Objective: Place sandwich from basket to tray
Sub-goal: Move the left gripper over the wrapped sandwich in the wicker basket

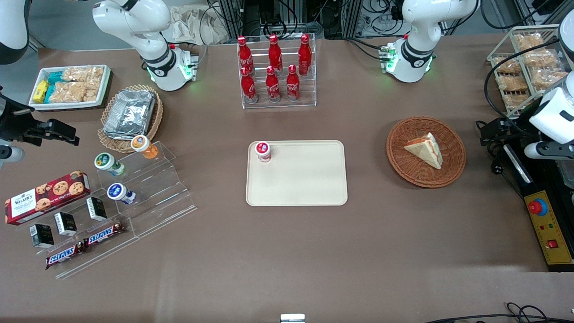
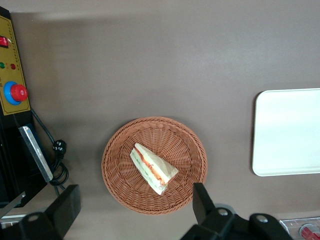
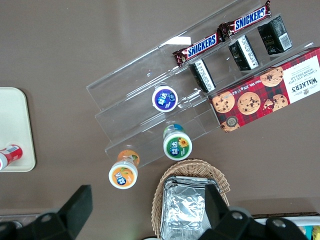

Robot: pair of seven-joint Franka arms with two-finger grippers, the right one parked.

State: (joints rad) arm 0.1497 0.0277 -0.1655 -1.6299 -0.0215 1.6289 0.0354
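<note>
**Approach: sandwich not yet picked**

My gripper [image 2: 132,210] hangs wide open and empty, high above the basket [image 2: 120,197]. The sandwich [image 2: 152,168] lies near the basket's middle, slightly toward its 3 o'clock in the front view. I judge I must descend, straddle the wedge, then carry it to the tray [image 1: 309,184].

We are seeing six red cola bottles [image 1: 274,67] standing in a clear rack [image 1: 278,104] at top centre, while Snickers bars [image 1: 104,234] and a Walker's cookie box [image 1: 47,196] are lying toward the parked arm's end.
</note>
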